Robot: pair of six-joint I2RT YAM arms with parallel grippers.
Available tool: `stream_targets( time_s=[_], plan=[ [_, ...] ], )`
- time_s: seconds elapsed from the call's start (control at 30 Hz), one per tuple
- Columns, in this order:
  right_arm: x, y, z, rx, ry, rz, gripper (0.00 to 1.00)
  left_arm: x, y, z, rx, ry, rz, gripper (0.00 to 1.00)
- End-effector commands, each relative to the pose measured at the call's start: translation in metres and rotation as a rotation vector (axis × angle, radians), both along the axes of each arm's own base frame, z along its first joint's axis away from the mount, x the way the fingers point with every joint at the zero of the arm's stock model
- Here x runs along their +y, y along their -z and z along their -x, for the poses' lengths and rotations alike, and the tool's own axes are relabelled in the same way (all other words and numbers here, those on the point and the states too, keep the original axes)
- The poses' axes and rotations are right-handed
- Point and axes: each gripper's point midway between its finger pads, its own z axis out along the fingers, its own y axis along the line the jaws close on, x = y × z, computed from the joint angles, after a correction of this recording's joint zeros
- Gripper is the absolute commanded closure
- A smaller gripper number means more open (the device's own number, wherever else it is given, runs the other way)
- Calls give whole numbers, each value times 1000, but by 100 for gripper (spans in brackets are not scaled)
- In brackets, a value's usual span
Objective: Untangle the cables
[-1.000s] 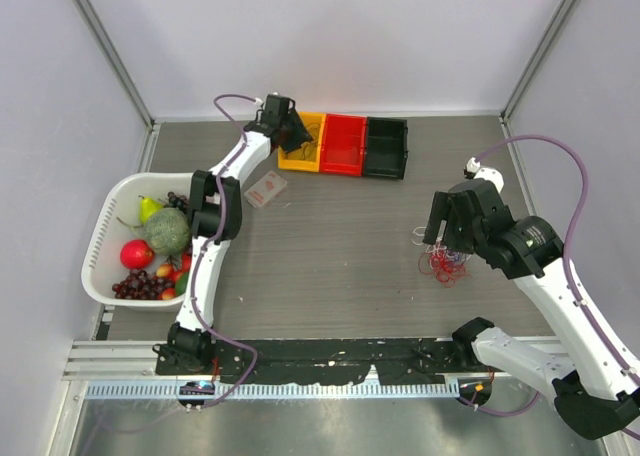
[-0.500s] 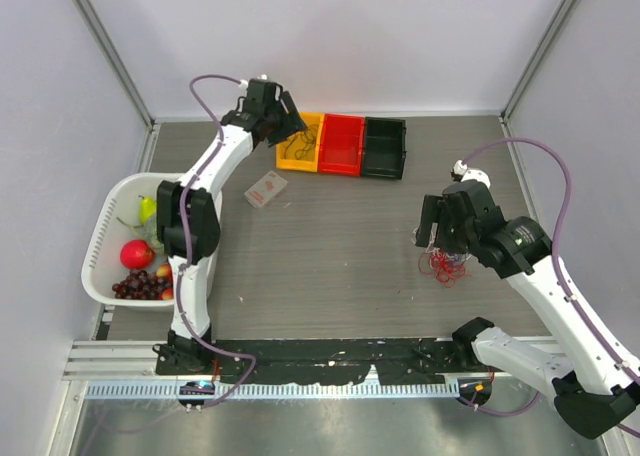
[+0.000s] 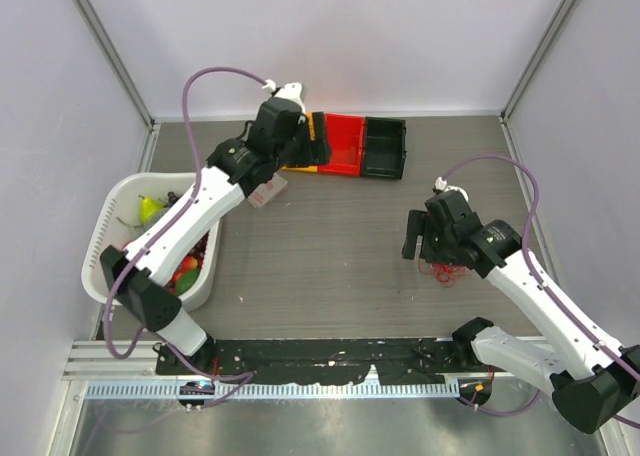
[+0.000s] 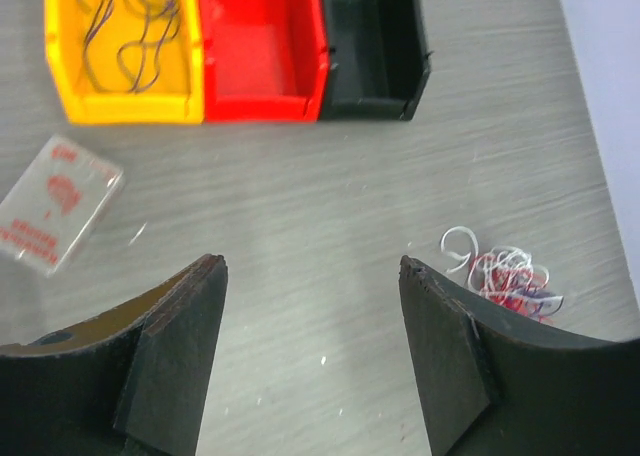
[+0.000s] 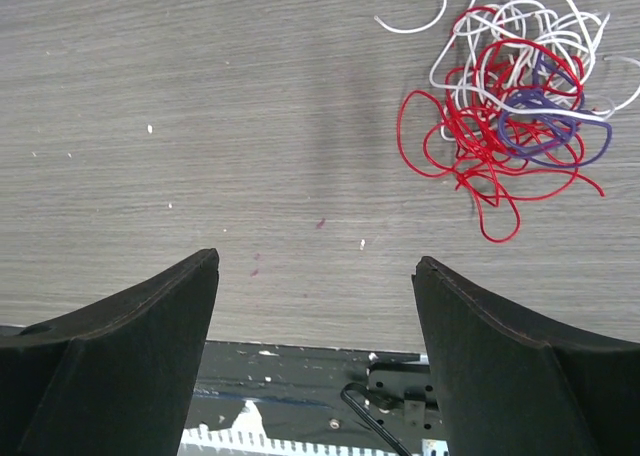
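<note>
The cables point(image 5: 510, 96) lie in a loose tangle of red, white and dark violet wire on the table, up and to the right of my open right gripper point(image 5: 317, 261), clear of its fingers. From above, the cables point(image 3: 446, 272) show partly under the right arm, with the right gripper point(image 3: 418, 240) just to their left. A thin dark cable point(image 4: 120, 31) lies coiled in the yellow bin point(image 4: 60, 86). My left gripper point(image 4: 312, 266) is open and empty, high over the table, with the tangle point(image 4: 505, 276) past its right finger. Seen from above, the left gripper point(image 3: 305, 148) hangs over the bins.
A red bin point(image 4: 260, 46) and a black bin point(image 4: 375, 46) stand beside the yellow one at the back. A small clear packet point(image 4: 55, 211) lies on the table near them. A white basket point(image 3: 110, 238) of fruit sits at the left edge.
My left arm lifted away from the yellow bin and swung toward the table's middle, its jaws opening wider. The right gripper drifted left, off the tangle.
</note>
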Motion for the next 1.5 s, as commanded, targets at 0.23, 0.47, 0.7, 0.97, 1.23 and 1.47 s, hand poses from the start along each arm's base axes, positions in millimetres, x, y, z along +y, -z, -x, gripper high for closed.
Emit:
stream_targets(
  time_s=[0.23, 0.47, 0.7, 0.97, 1.23, 1.47],
  plan=[
    [-7, 11, -40, -54, 148, -3, 13, 68, -18, 72, 6, -141, 267, 0],
    [-64, 42, -64, 78, 364, -9, 13, 78, -23, 97, -7, -122, 328, 0],
    [-129, 74, -78, 150, 537, -1, 14, 65, -21, 128, 36, 53, 317, 0],
    [-106, 114, -83, 236, 471, -162, 18, 59, -4, 164, 157, 220, 251, 1],
    [-69, 137, -66, 283, 414, -232, 20, 57, 3, 177, 210, 272, 231, 4],
    [5, 142, -58, 321, 262, -252, 24, 62, 29, 188, 339, 248, 182, 8]
  ],
)
